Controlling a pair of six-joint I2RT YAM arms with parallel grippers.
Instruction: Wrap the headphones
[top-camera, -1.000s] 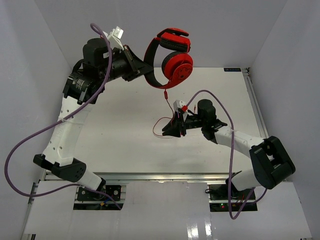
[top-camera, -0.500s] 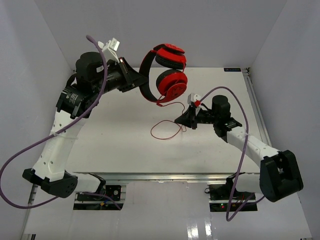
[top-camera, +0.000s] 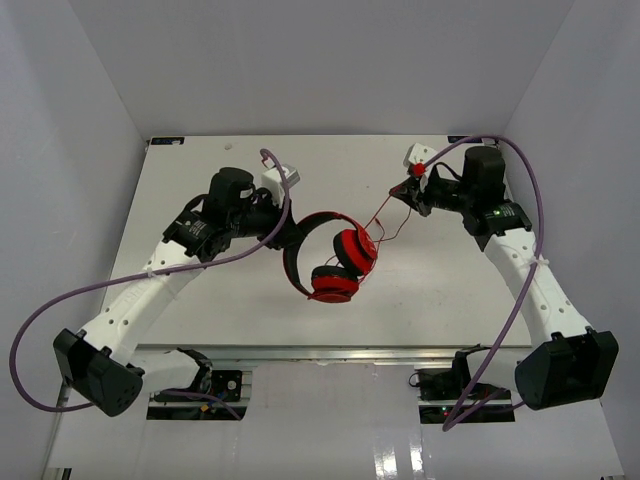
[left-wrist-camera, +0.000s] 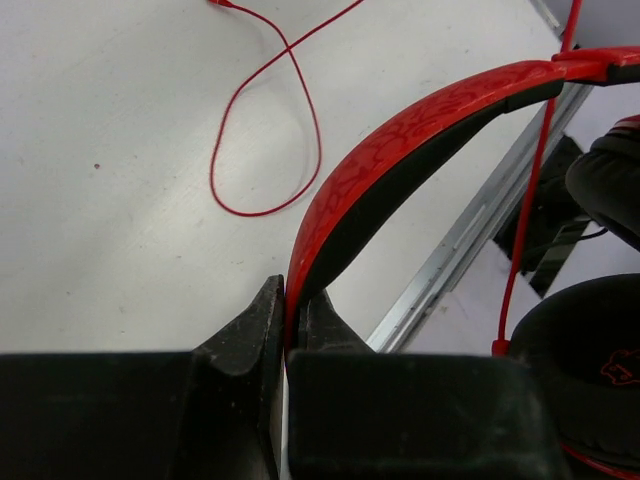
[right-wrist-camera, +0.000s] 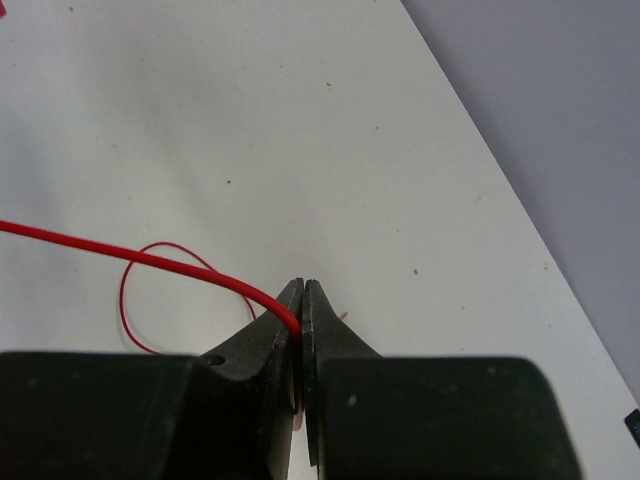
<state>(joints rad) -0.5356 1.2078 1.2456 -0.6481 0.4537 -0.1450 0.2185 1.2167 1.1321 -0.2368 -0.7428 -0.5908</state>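
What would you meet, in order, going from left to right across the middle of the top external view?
left pincer → headphones → cord → right pincer

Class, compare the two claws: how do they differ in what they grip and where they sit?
The left claw clamps the thick headband; the right claw pinches the thin red cord. From above, the left claw sits mid-table, the right claw farther back and right. Both are shut.

Top view: high above near edge, looking down. Wrist views: close, facing table (top-camera: 450, 290); all share cord (right-wrist-camera: 100, 250).
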